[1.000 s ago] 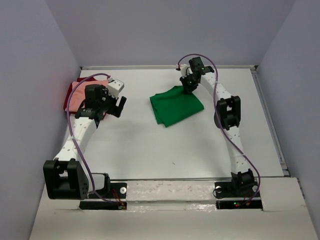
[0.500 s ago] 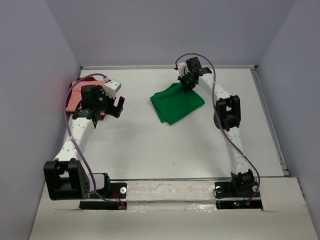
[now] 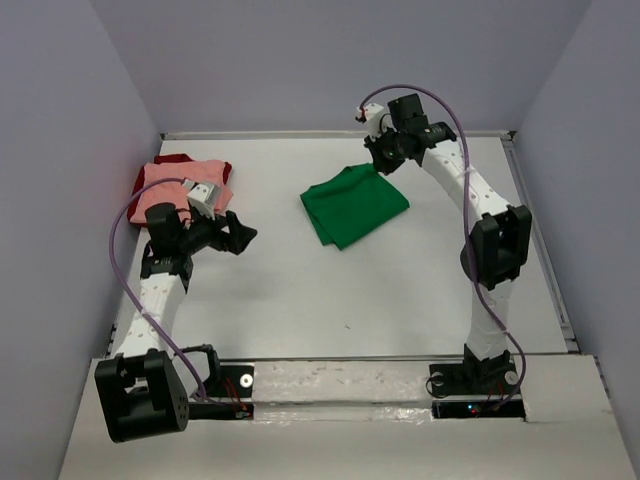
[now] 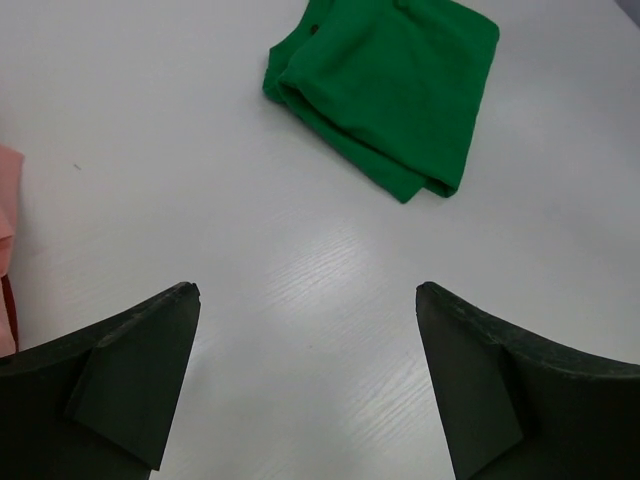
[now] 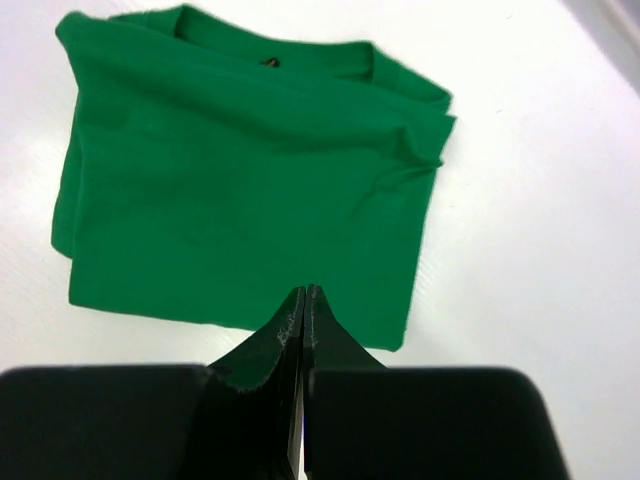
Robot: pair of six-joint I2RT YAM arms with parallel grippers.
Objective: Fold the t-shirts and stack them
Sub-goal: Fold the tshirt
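Note:
The bright green t-shirt (image 3: 354, 205) lies folded on the table's middle back; it also shows in the left wrist view (image 4: 390, 80) and the right wrist view (image 5: 250, 170). The salmon pink t-shirt (image 3: 180, 185) lies folded on the dark red t-shirt (image 3: 145, 180) at the back left. My left gripper (image 3: 243, 235) is open and empty over bare table, between the pile and the green shirt. My right gripper (image 3: 383, 165) is shut and empty, raised above the green shirt's far edge.
A raised rim (image 3: 540, 240) runs along the table's right side and back. Grey walls close in left, right and behind. Bare white table (image 3: 330, 300) lies in front of the shirts.
My right gripper has lifted off the green shirt and drawn up and back. My left arm has pulled back toward its base, uncovering the pink shirt, and the gripper now points at the green shirt.

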